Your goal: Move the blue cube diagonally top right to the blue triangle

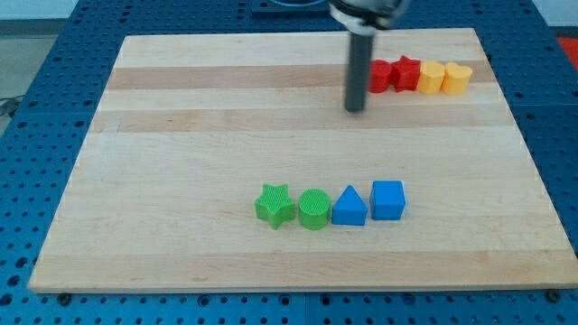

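The blue cube (387,199) sits on the wooden board (181,181) right of centre, near the view's bottom. The blue triangle (349,207) lies just to its left, almost touching it. My tip (355,109) is at the lower end of the dark rod, well above both blue blocks toward the view's top, touching none of them. It stands just left of the red blocks.
A green cylinder (313,209) and a green star (275,205) continue the row left of the triangle. At the view's top right a row holds a red block (380,75), a red star (407,73), a yellow block (433,78) and a yellow heart-like block (457,78).
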`<state>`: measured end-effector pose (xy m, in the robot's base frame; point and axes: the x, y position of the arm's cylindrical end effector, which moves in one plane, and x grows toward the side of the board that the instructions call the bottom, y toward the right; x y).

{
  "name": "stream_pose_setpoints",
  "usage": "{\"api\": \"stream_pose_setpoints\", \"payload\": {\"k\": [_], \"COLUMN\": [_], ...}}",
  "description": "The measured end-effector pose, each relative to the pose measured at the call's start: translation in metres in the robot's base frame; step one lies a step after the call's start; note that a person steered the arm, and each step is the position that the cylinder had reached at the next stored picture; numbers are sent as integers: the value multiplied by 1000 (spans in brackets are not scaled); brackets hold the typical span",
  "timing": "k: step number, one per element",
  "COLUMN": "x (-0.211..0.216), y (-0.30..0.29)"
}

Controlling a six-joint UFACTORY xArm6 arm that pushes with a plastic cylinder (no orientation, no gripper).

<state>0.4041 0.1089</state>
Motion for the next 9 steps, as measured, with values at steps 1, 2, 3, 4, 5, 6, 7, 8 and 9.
{"api": "stream_pose_setpoints", "payload": {"k": [1,2,3,4,5,6,7,8,9], "x": [35,35,72,76,137,147,195,203,203], "y": [25,26,62,62,61,61,58,58,40]}}
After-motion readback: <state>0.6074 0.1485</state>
